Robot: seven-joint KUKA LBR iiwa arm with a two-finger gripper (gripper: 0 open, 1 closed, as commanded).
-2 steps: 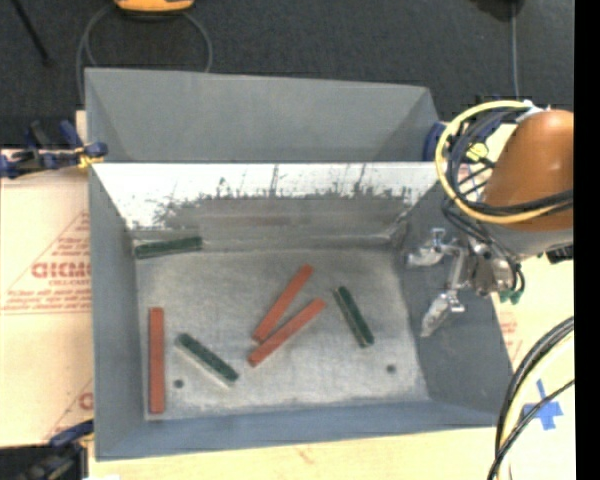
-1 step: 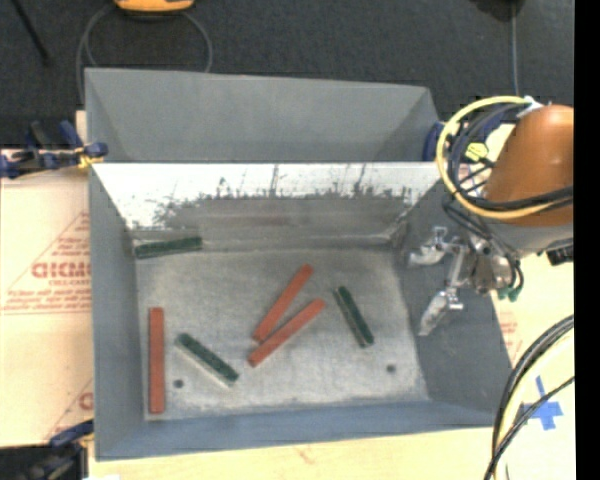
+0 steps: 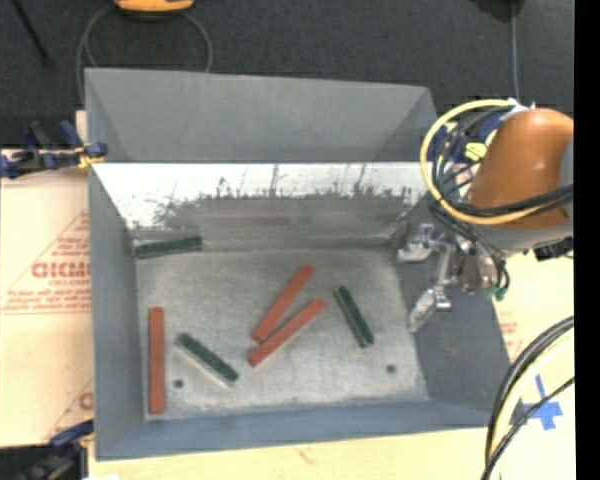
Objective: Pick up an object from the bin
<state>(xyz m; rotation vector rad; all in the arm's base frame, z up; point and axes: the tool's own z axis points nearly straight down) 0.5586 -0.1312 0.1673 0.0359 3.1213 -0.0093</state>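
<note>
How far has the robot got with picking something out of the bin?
Nothing looks done yet: the orange sticks and green sticks all lie on the floor of the bin. The end effector hangs by the bin's right wall, near the rightmost green stick, touching none. Left to do: move over a stick, grasp it, lift it out.

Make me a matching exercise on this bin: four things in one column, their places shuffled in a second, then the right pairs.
Things
1. lone orange-red flat stick, apart from the other two
2. dark green flat stick lying level across the view
3. gripper
4. lower of the two side-by-side orange-red flat sticks

Places in the grey metal bin
A. middle of the floor
B. by the right wall
C. along the left wall
D. at the foot of the back wall

Pairs: 1-C, 2-D, 3-B, 4-A
</note>
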